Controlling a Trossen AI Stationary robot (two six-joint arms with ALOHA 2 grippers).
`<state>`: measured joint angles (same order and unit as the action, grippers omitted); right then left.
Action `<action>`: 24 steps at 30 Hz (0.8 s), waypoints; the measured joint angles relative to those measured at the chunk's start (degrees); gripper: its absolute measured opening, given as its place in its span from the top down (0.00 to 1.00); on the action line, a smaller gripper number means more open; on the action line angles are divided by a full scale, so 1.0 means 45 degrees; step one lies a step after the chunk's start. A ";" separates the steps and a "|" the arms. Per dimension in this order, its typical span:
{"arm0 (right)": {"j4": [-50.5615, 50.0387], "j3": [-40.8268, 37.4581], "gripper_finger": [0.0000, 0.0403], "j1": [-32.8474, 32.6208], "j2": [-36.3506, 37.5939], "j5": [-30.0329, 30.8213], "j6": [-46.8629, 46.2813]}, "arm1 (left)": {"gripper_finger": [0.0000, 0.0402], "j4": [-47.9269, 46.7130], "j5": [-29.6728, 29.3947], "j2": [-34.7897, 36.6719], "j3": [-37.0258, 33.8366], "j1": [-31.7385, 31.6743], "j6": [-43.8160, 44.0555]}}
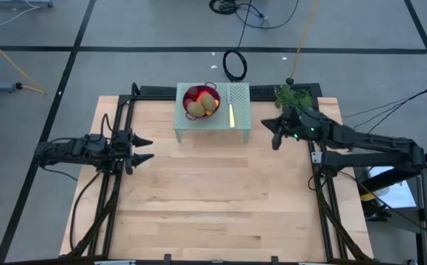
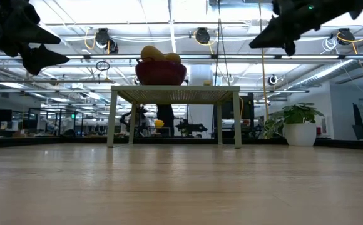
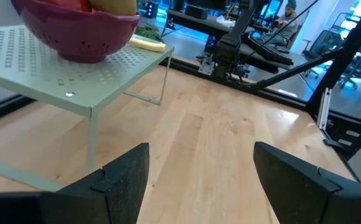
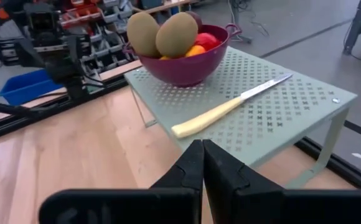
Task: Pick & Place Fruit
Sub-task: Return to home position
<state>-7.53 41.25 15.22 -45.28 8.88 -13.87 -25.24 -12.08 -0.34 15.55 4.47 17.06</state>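
Note:
The fruit (image 4: 168,36) lies piled in a purple mesh bowl (image 4: 183,62): two brown-green ovals on top, red and orange pieces under them. The bowl stands on a pale green perforated stand (image 1: 212,121) at the table's far middle. A yellow-handled knife (image 4: 224,109) lies on the stand beside the bowl. My right gripper (image 4: 202,163) is shut, hanging in the air just right of the stand with nothing in it. My left gripper (image 1: 149,149) stands open at the table's left side, above the wood, with nothing between its fingers.
A potted green plant (image 1: 294,96) stands at the far right corner behind my right arm. Black frame rails (image 1: 114,184) run along both sides of the wooden table (image 1: 213,199). The near half of the table is bare wood.

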 joint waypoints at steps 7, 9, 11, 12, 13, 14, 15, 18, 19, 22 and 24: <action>-0.0392 -0.1129 1.00 -0.0276 0.1612 -0.0123 0.0015 | 0.30 0.0056 0.0010 -0.0002 0.0000 0.0004 -0.0492; -0.0812 -0.1393 1.00 -0.0282 0.1976 -0.0660 -0.0012 | 0.30 0.0054 0.0010 -0.0001 0.0000 0.0002 -0.0530; -0.1050 -0.1642 1.00 -0.0282 0.2301 -0.1121 -0.0113 | 0.30 0.0054 0.0010 -0.0003 0.0000 0.0000 -0.0534; -0.1063 -0.1773 1.00 -0.0282 0.2460 -0.1301 -0.0077 | 0.30 0.0054 0.0012 -0.0003 0.0000 0.0002 -0.0530; -0.1064 -0.1872 1.00 -0.0282 0.2607 -0.1333 0.0007 | 0.30 0.0050 0.0015 -0.0003 0.0000 0.0004 -0.0530; -0.1064 -0.1952 1.00 -0.0282 0.2763 -0.1326 0.0121 | 0.30 0.0050 0.0015 -0.0001 0.0000 0.0001 -0.0530; -0.1049 -0.2023 1.00 -0.0282 0.2914 -0.1317 0.0314 | 0.30 0.0054 0.0015 -0.0003 0.0000 0.0004 -0.0530; -0.0880 -0.2120 1.00 -0.0277 0.3341 -0.1302 0.0889 | 0.30 0.0053 0.0019 0.0000 0.0000 0.0002 -0.0546; -0.0822 -0.2139 1.00 -0.0277 0.3494 -0.1297 0.0968 | 0.30 0.0054 0.0019 -0.0001 0.0000 0.0002 -0.0617; -0.0758 -0.2147 1.00 -0.0267 0.3921 -0.1282 0.1233 | 0.30 0.0340 0.0036 -0.0002 0.0000 0.0004 -0.0939; -0.0771 -0.2147 1.00 -0.0267 0.4185 -0.1275 0.1549 | 0.30 0.0662 0.0053 0.0000 0.0000 0.0002 -0.1263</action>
<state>-11.00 31.59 14.02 -26.45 3.15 -6.90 -22.26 -11.84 -0.34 15.55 4.49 11.38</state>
